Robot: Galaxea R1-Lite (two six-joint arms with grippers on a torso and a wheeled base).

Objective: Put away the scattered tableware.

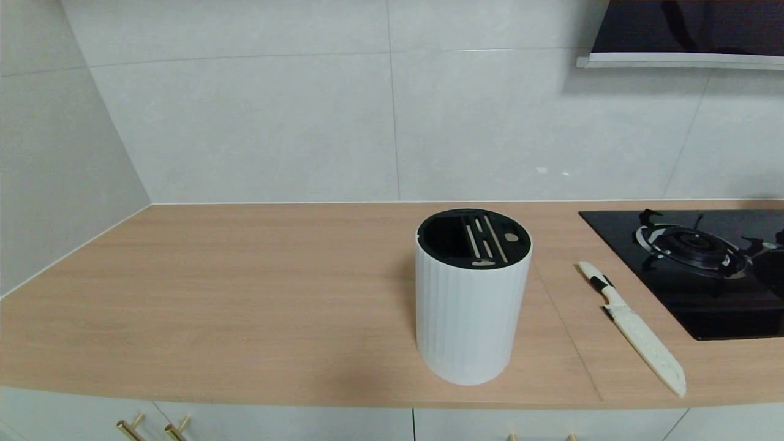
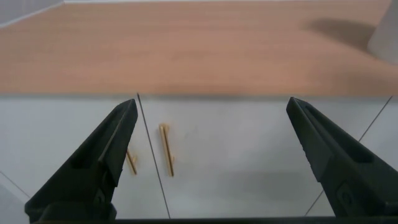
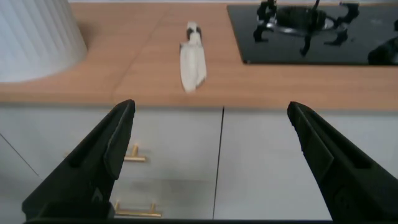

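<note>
The left gripper (image 2: 211,102) was spread, facing cabinet doors (image 2: 236,168) below the front edge of the counter (image 1: 245,294). A white ribbed knife block (image 1: 473,306) stood upright near that edge. A cream knife (image 1: 634,327) lay flat between it and the gas hob (image 1: 692,263), blade tip frontward. The right gripper (image 3: 210,106) was spread likewise.

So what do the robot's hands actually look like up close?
Both look alike. The left gripper and the right gripper each have two plain, dark grey fingers, shaped like long wedges that narrow to blunt tips.
</note>
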